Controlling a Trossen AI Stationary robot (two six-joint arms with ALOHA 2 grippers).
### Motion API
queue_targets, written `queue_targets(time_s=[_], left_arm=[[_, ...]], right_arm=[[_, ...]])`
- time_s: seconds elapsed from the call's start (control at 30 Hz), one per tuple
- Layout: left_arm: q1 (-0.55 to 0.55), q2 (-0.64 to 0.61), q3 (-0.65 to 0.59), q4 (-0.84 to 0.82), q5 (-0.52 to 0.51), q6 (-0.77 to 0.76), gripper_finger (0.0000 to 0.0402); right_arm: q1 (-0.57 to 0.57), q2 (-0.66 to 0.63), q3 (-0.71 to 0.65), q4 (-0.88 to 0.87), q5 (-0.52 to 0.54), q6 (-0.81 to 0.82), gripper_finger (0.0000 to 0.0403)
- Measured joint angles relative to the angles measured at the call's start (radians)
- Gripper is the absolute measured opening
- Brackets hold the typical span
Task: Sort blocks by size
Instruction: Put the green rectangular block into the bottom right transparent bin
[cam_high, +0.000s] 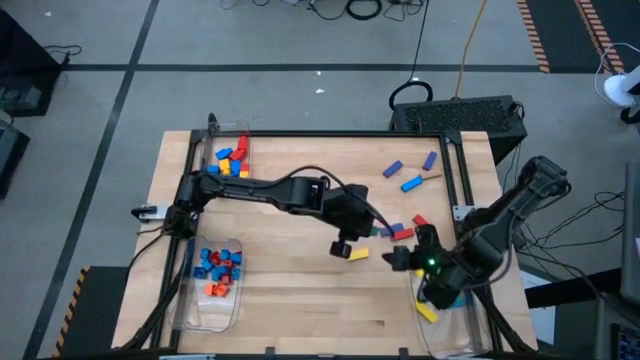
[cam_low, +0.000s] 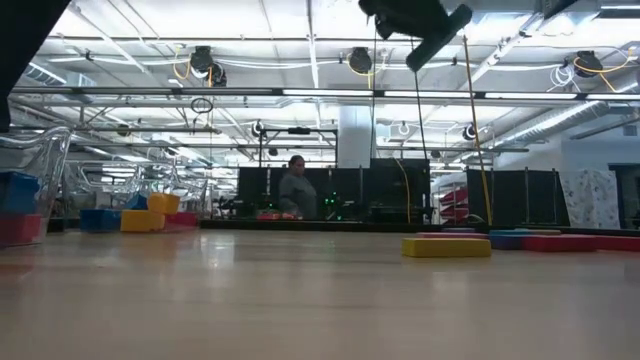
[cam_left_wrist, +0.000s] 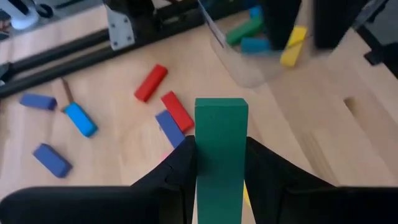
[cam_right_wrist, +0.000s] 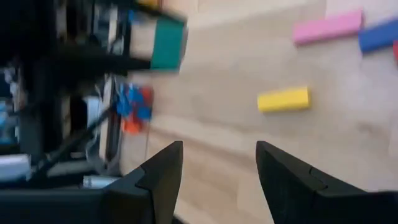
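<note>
My left gripper hangs over the middle of the table, shut on a long green block. Below it a yellow bar lies flat on the wood. Red and blue bars lie loose farther toward the far right. My right gripper hovers at the near right, open with nothing between its fingers. It faces the yellow bar and the green block. My left gripper pinches the green block's two long sides between its two fingers. The fingers lie along the block and slant down toward the table's right side. The block's free end sticks out past the fingertips, clear of the table.
A clear bin at the far left holds medium blocks. A clear bin at the near left holds small cubes. A clear bin at the near right holds long bars. Black frame rails run along the table's edges, and a person stands in the room beyond.
</note>
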Motion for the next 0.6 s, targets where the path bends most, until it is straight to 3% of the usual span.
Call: queue_targets(time_s=[0.2, 0.37, 0.6], left_arm=[[-0.002, -0.001, 0.016, -0.012, 0.0, 0.001, 0.0103], [-0.002, -0.001, 0.015, -0.031, -0.013, 0.002, 0.0103], [-0.002, -0.001, 0.015, -0.032, -0.021, 0.001, 0.0103]], right_arm=[[-0.113, -0.028, 0.0, -0.027, 0.031, -0.097, 0.0187], [-0.187, -0.047, 0.0, 0.051, 0.023, -0.234, 0.0187], [-0.27, -0.05, 0.0, 0.129, -0.073, -0.374, 0.0187]])
